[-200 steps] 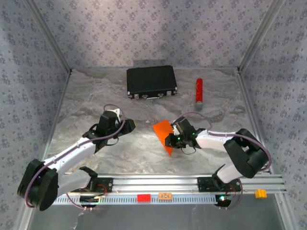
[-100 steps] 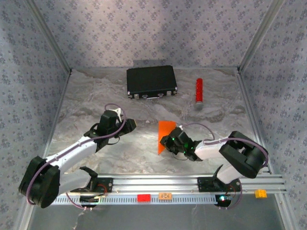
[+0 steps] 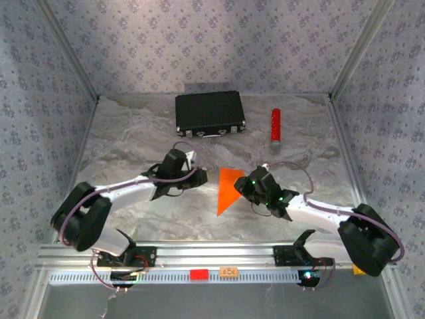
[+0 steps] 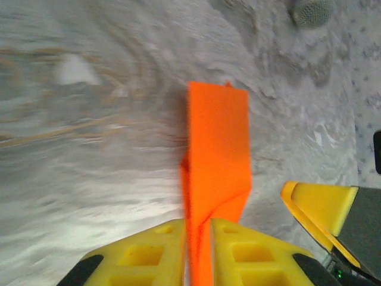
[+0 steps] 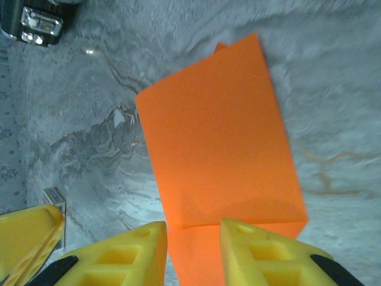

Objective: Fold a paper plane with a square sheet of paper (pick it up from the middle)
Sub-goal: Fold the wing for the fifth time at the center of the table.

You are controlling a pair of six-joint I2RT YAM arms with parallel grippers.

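Note:
The square sheet of paper (image 3: 228, 188), bright orange and folded to a pointed shape with its tip toward the near edge, sits mid-table between both grippers. My left gripper (image 3: 201, 178) reaches in from the left and is closing just short of the paper's edge. In the left wrist view the paper (image 4: 217, 137) lies beyond the slightly parted yellow fingers of that gripper (image 4: 197, 226). My right gripper (image 3: 247, 188) is at the paper's right side. In the right wrist view its jaws (image 5: 193, 226) stand apart, with the flat orange paper (image 5: 217, 131) and a crease line showing between them.
A black case (image 3: 209, 113) lies at the back centre, and a red cylinder (image 3: 275, 126) at the back right. Patterned walls close in three sides. An aluminium rail (image 3: 219, 256) with the arm bases runs along the near edge.
My left arm has swung right to the paper and is closing just short of its left edge. The right gripper's jaws have parted, and it has risen a little.

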